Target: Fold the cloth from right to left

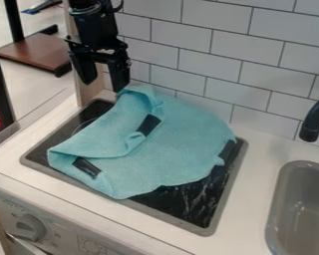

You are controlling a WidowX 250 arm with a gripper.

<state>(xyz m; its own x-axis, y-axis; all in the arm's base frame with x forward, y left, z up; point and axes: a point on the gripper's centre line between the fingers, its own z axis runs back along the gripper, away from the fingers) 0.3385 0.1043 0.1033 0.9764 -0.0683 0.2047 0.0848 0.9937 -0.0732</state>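
currently cloth [189, 134] lies rumpled on cooktop [189, 204], left side partly folded over; gripper [104, 85] over cooktop's back left corner, fingers spread, grasping nothing; sink [276, 209] right of cooktop

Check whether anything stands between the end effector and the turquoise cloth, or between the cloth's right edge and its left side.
Nothing visible separates the end effector from the turquoise cloth. Across it, only its own raised flap lies toward the left; the black faucet is off to the right.
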